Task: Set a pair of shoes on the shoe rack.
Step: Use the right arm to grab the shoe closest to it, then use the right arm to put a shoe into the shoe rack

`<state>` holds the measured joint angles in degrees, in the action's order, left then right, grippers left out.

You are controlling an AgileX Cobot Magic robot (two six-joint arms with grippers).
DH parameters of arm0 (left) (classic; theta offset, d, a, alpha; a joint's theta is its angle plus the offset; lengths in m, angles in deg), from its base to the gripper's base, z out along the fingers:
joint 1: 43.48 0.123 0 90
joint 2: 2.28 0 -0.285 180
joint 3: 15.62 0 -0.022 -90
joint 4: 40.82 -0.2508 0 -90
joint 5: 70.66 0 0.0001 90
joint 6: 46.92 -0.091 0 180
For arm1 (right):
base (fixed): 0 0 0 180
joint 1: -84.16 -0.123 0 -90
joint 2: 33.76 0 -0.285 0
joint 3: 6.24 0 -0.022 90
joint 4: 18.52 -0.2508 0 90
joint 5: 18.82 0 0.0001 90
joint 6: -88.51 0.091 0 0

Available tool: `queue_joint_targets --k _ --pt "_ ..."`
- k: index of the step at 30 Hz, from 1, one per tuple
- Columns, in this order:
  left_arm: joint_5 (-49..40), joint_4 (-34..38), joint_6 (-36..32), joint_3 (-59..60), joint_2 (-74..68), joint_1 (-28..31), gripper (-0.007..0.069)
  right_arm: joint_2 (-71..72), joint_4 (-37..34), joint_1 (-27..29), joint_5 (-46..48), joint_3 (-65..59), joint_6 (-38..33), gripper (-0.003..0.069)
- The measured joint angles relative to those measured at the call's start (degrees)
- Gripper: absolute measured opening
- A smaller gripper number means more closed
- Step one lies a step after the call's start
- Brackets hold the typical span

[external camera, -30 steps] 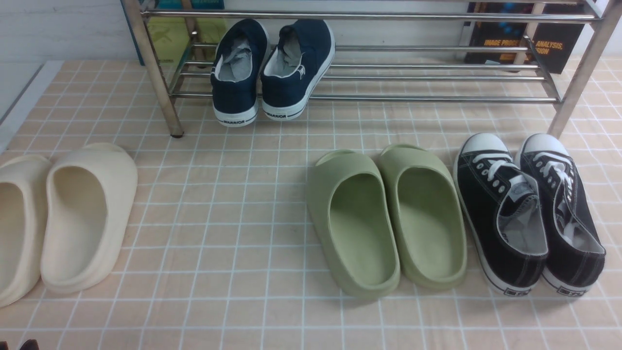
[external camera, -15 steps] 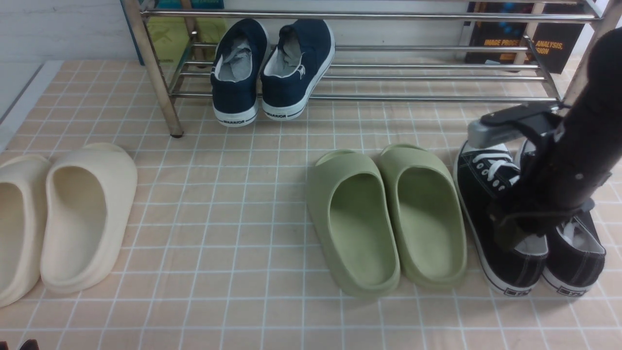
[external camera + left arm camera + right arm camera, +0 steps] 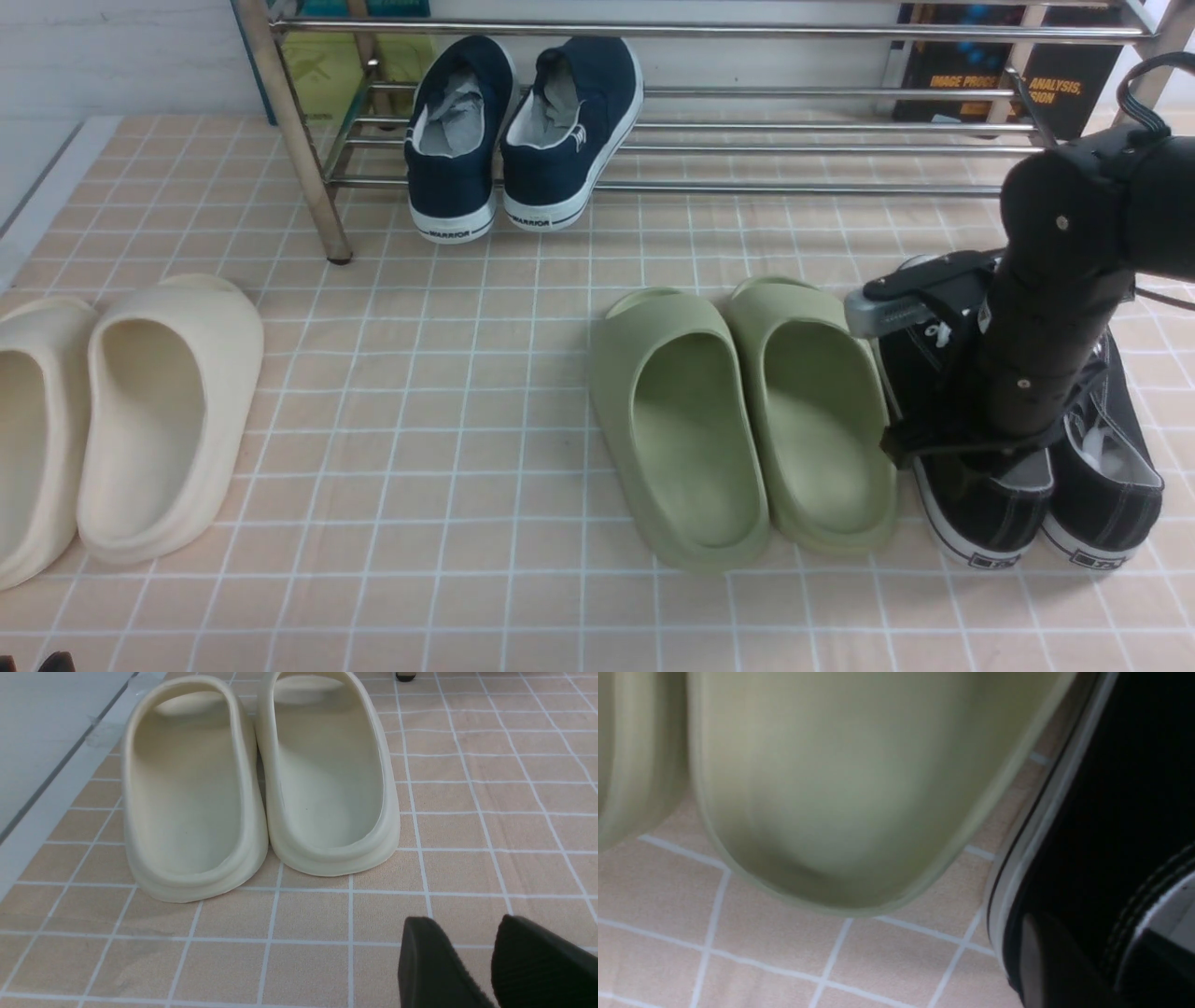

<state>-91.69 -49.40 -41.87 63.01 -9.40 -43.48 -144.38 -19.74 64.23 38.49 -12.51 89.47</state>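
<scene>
Two black canvas sneakers stand side by side on the tiled mat at the right, the left one (image 3: 971,509) and the right one (image 3: 1111,485). The chrome shoe rack (image 3: 803,189) stands behind them at the back. My right gripper (image 3: 971,457) is down over the left sneaker, and the arm hides its laces and toe cap. In the right wrist view the gripper (image 3: 1097,952) is open, one finger (image 3: 1043,961) outside the sneaker's (image 3: 1111,812) side wall and the other inside. My left gripper (image 3: 472,933) is open and empty, low over the mat.
Green foam slides (image 3: 747,420) lie right beside the left sneaker and also show in the right wrist view (image 3: 854,788). Cream slides (image 3: 159,411) lie at the left, in front of my left gripper (image 3: 322,774). Navy WARRIOR shoes (image 3: 523,131) sit on the rack's left half.
My right arm has come in from the right and moved down and left over the left black sneaker. The shoes have not moved.
</scene>
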Motion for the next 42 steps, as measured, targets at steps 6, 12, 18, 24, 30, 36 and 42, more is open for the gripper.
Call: queue_joint_targets --k 6,12,18,24,30,36,42 --pt "0.00 0.00 0.00 0.00 0.00 0.00 0.0239 1.82 0.52 -0.11 0.58 -0.02 -0.96 -0.0003" --pt "0.00 0.00 0.00 0.00 0.00 0.00 0.0239 7.21 -0.14 -0.11 7.53 5.49 -3.42 -0.0003" --pt "0.00 0.00 0.00 0.00 0.00 0.00 0.0239 6.59 -0.43 -0.11 9.97 14.78 -5.98 -0.0003" --pt "0.00 0.00 0.00 0.00 0.00 0.00 0.0239 0.34 0.09 -0.11 11.73 23.97 -6.30 -0.0003" --pt "0.00 0.00 0.00 0.00 0.00 0.00 0.0239 -9.08 3.62 -0.11 13.39 35.59 -6.36 -0.0003" --pt "0.00 0.00 0.00 0.00 0.00 0.00 0.0239 -17.33 8.06 -0.11 14.71 48.53 -6.46 -0.0003" --pt "0.00 0.00 0.00 0.00 0.00 0.00 0.0239 -23.63 8.83 0.99 15.04 56.77 -6.46 -0.0003"
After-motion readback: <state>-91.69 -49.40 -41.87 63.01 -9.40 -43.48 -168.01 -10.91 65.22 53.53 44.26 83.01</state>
